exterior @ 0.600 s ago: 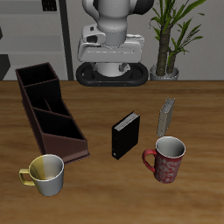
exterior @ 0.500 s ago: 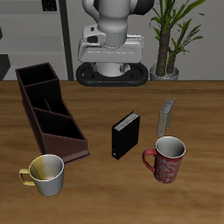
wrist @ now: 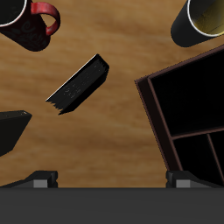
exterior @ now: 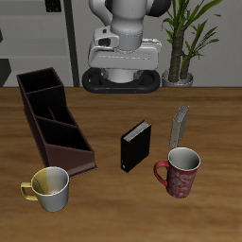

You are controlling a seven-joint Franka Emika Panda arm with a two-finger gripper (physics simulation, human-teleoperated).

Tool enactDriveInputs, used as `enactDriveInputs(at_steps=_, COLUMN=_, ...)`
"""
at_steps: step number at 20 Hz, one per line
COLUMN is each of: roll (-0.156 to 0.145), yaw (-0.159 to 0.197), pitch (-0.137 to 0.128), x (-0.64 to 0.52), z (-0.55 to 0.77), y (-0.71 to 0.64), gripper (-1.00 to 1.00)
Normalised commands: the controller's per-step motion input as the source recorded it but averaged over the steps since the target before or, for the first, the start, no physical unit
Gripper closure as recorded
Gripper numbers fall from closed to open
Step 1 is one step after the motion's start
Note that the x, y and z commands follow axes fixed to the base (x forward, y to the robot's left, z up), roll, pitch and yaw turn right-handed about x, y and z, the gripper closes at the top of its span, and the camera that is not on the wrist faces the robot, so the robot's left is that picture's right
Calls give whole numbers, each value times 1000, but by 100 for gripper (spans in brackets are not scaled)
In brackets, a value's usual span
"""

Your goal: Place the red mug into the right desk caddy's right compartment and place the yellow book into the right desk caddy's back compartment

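The red mug [exterior: 180,172] stands upright near the table's front edge, beside the black book; it also shows in the wrist view [wrist: 30,23]. The yellow book [exterior: 179,127], thin and grey-beige, stands upright just behind the mug, and its edge shows dark in the wrist view [wrist: 10,131]. The right desk caddy [exterior: 47,118], a long dark-brown box with four sections, is empty; part of it shows in the wrist view [wrist: 187,114]. My gripper [wrist: 112,179] is open and empty, high above the table's back, far from all of them.
A thicker black book [exterior: 135,146] stands mid-table [wrist: 79,85]. A yellow-and-white mug [exterior: 50,188] sits near the front edge by the caddy's end [wrist: 203,19]. A potted plant [exterior: 181,43] stands behind the table.
The robot's hand has shifted slightly sideways toward the plant's side. The mugs, books and caddy have not moved.
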Motion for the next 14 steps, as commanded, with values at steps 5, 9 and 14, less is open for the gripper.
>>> enactDriveInputs(at_steps=5, roll=61, yaw=11, pitch=-48, x=320, z=105, y=390, gripper=-100)
enactDriveInputs(at_steps=9, roll=12, yaw=-2, pitch=-29, x=361, z=51, y=299, gripper=-100)
enactDriveInputs(at_steps=14, roll=-8, yaw=25, pitch=-31, x=420, z=-42, y=601, gripper=-100)
